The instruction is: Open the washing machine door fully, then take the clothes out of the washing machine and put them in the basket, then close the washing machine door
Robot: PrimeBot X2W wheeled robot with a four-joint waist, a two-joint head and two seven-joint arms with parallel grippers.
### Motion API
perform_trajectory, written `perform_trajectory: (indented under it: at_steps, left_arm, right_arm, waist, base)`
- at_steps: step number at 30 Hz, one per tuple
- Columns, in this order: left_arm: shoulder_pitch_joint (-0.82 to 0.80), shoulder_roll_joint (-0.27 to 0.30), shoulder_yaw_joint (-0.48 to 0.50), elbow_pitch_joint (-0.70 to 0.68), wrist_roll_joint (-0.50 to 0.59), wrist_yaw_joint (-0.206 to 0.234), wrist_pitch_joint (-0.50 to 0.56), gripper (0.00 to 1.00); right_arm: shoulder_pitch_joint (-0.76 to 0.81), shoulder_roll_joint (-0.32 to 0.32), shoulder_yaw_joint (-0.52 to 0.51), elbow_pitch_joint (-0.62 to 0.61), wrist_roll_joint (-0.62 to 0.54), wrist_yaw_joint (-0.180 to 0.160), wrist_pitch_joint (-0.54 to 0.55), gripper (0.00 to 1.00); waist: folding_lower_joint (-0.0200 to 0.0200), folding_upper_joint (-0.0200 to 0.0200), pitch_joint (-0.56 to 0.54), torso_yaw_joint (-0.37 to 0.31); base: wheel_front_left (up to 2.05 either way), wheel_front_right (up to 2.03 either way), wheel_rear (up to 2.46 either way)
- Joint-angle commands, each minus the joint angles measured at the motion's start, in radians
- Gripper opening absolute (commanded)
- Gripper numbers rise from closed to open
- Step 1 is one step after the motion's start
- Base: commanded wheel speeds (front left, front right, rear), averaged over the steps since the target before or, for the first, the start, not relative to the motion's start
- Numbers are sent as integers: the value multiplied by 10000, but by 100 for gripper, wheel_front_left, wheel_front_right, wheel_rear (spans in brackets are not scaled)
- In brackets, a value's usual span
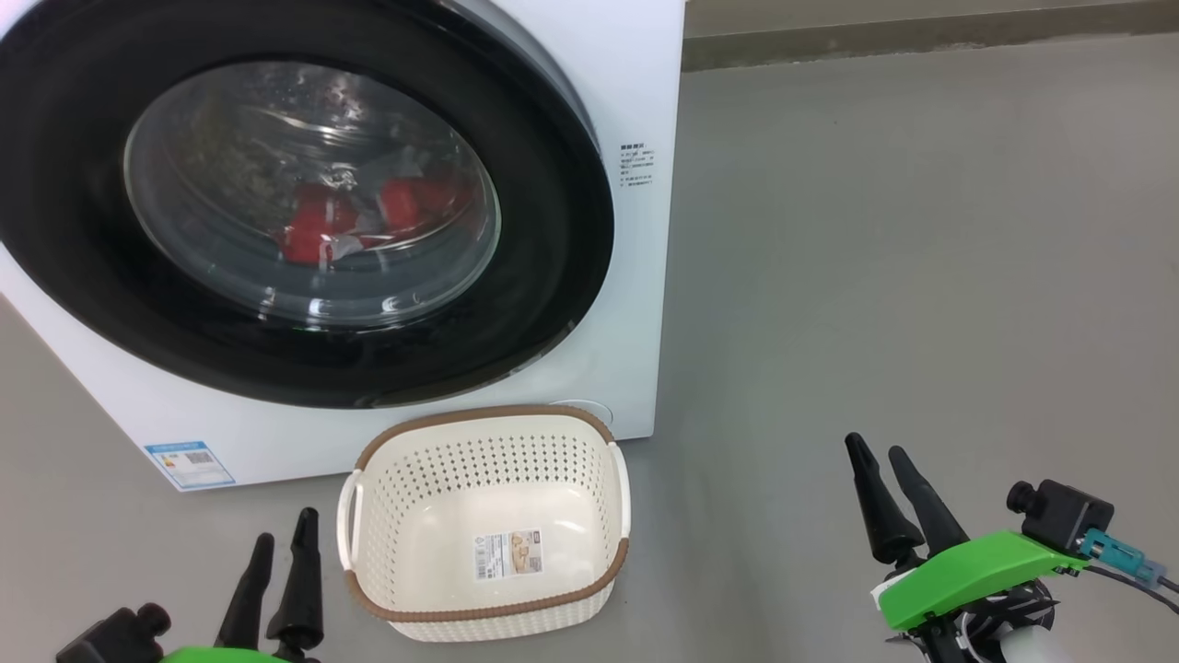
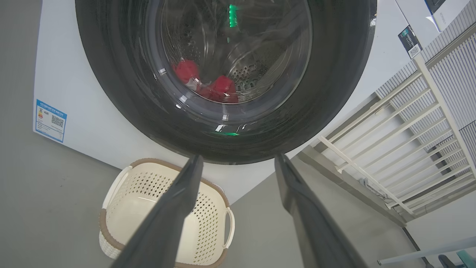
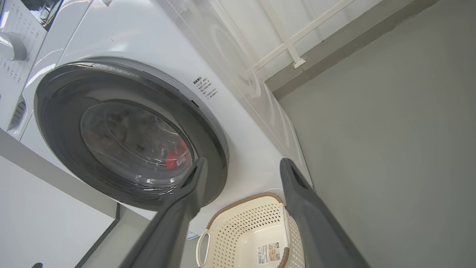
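The white washing machine [image 1: 636,304] stands at the left, and its door [image 1: 553,239] with the glossy black rim lies against the front. Through the clear window I see the red clothes [image 1: 318,226] low in the drum. The cream basket [image 1: 479,414] sits on the floor just before the machine, with nothing in it but a barcode sticker. My left gripper [image 1: 286,525] hovers open beside the basket's left handle. My right gripper [image 1: 875,446] is open over bare floor to the basket's right. From the left wrist, my gripper [image 2: 238,157] points at the door [image 2: 119,93] and clothes [image 2: 219,89].
Grey floor [image 1: 921,276] stretches to the right of the machine up to a wall base [image 1: 921,37]. A white railing [image 2: 390,149] stands beside the machine. A blue label [image 1: 189,463] sits low on the machine's front.
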Motion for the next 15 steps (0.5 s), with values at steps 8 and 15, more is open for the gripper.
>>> perform_trajectory:
  at_steps: [8,15]
  left_arm:
    - [-368,139,221,-289,1094,-53,-342,100]
    - [-345,159,345,-379,1895,-57,-548,100]
  right_arm:
    - [-665,-117,372,-314,-1031,3,-358,100]
    - [-798,-121,514,-315,-1720,3,-564,100]
  waist:
    - [-1,-1,-38,-23]
    - [-1,-1,-51,-116]
  base:
    - [0,0,0]
    - [0,0,0]
